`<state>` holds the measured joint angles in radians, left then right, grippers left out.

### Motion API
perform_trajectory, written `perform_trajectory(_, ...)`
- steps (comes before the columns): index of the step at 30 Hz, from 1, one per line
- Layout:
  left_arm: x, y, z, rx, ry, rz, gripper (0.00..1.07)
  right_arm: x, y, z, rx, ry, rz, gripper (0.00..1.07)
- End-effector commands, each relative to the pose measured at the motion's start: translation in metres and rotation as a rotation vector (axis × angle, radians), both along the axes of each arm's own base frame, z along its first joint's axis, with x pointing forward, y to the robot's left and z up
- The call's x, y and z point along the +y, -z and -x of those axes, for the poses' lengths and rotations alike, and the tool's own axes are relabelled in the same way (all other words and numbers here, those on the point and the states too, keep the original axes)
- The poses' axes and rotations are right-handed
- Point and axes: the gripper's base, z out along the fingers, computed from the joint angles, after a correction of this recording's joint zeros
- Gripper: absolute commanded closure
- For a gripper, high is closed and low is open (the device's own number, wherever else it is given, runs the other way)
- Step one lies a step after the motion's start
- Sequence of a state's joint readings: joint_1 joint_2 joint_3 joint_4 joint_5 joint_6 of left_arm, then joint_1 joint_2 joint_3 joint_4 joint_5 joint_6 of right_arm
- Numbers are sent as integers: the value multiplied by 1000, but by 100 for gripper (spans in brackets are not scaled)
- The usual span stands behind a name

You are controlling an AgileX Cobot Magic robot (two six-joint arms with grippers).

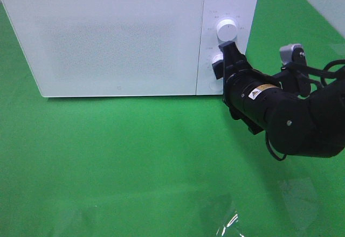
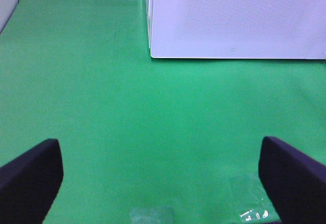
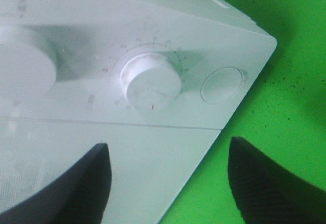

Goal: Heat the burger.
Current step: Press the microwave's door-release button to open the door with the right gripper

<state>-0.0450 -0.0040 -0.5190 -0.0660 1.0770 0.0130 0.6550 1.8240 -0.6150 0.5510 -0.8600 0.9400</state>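
Green cloth covers the desk (image 1: 135, 156) from edge to edge, and on it stands a boxy white microwave oven (image 1: 108, 37), door shut flat. The right arm is up at the microwave's control panel. Its black right hand (image 3: 168, 145) sits just in front of the lower white round dial (image 3: 150, 81), released. The two dark fingers (image 3: 265, 183) are spread apart with nothing between them, and I can make out no contact with the dial. Above that dial on the same panel sits the upper white dial (image 1: 226, 29). Near the panel's lower corner is a flat round white button (image 3: 222, 85).

Over to the left hand (image 2: 160, 147): it hangs well back from the microwave's front, facing the door-side corner. It's released wide, black fingers far apart, only green desk between them. A crinkled clear plastic sheet (image 1: 226, 221) lies on the desk well in front of the microwave's panel side.

And the burger? It shows in no view, and the frosted door gives nothing away, so I can't tell where it is.
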Motion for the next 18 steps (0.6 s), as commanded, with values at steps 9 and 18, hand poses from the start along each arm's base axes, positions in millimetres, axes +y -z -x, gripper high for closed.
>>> perform_trajectory(9, -1, 0, 2, -22, -1, 9, 10, -3, -51, 17, -92, -418, 400, 43)
perform_trajectory(18, -1, 0, 2, -22, -1, 9, 10, -24, -93, 45, -129, -637, 648, 43)
